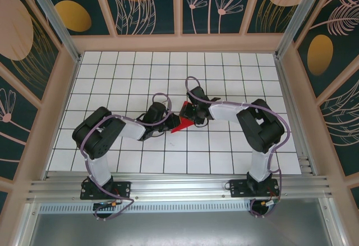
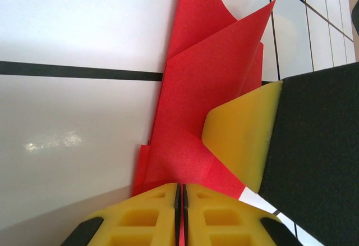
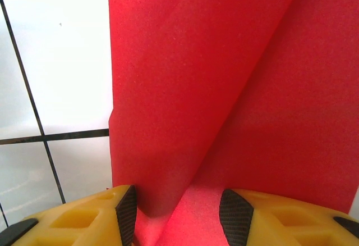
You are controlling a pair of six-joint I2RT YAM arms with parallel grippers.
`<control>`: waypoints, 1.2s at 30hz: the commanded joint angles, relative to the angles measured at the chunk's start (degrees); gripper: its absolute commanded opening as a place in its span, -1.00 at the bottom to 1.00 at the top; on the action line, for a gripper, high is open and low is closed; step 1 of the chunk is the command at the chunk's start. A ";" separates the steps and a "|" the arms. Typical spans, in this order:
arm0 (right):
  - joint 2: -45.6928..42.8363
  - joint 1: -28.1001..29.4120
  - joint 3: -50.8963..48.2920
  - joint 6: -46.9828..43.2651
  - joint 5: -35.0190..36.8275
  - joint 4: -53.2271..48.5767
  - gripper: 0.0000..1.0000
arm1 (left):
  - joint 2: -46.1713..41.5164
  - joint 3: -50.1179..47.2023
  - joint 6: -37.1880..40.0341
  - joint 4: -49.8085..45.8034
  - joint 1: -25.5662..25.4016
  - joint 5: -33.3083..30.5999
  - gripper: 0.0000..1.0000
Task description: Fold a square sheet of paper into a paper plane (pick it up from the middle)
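Looking steeply down from above and behind the arm bases (image 1: 106, 190) over the whole tiled table (image 1: 112, 72). Riding each wrist, peering past left fingers (image 2: 140, 218) and right fingers (image 3: 73, 221), low and very close over it. Sharing the folded red paper (image 1: 180, 125) at mid-table.

A white grid-tiled table (image 1: 224, 77) sits inside dark floral wall panels (image 1: 151, 4) framed in pale wood (image 1: 179, 42).

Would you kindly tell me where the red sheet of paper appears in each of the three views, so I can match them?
Top external: the red paper sits mid-picture, partly folded.
Left wrist: it runs up the middle from the shut left hand.
Right wrist: it covers centre and right, folded over, above the right hand.
Shared landmark: the black grid lines between the white tiles.
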 commanded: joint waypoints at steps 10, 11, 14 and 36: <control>-5.43 -2.21 3.62 -5.28 -0.26 -7.97 0.19 | 3.19 -1.18 1.94 -5.80 0.32 -0.07 -0.84; -7.12 -2.32 4.29 -5.63 -0.18 -7.63 0.21 | 3.29 -1.33 2.01 -6.01 0.35 -0.06 -0.84; -12.04 -2.88 3.77 -7.07 -0.78 -5.30 0.24 | 3.15 -1.35 2.45 -6.54 0.28 -0.06 -0.85; -1.37 -4.69 -3.19 -13.07 -18.31 8.94 -0.78 | 3.11 -0.28 3.08 -8.34 0.29 0.50 -0.86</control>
